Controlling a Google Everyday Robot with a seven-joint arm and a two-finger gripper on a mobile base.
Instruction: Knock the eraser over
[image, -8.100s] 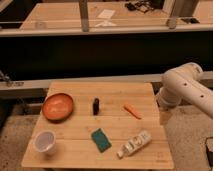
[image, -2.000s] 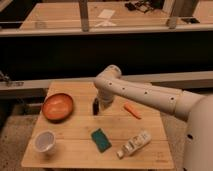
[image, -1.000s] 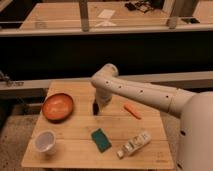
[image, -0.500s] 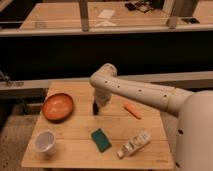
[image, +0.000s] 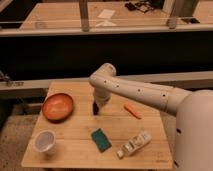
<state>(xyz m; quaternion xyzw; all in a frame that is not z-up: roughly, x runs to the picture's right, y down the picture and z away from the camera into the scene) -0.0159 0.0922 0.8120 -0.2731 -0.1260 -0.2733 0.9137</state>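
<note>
**Eraser** (image: 95, 109): small dark block standing upright, long axis vertical. It stands mid-desk (image: 150, 127), nearer the far edge, between the orange bowl (image: 57, 106) toward the left edge and the orange marker (image: 132, 110) toward the right edge.

**End effector** (image: 98, 100): carried by the single arm reaching in from the right edge, and set directly over the eraser's top. Whether it touches the eraser cannot be told, but it is set nearly closed.

**Governing relation:** the eraser lies straight below the end effector. A sideways sweep against its upper part should tip it flat.
</note>
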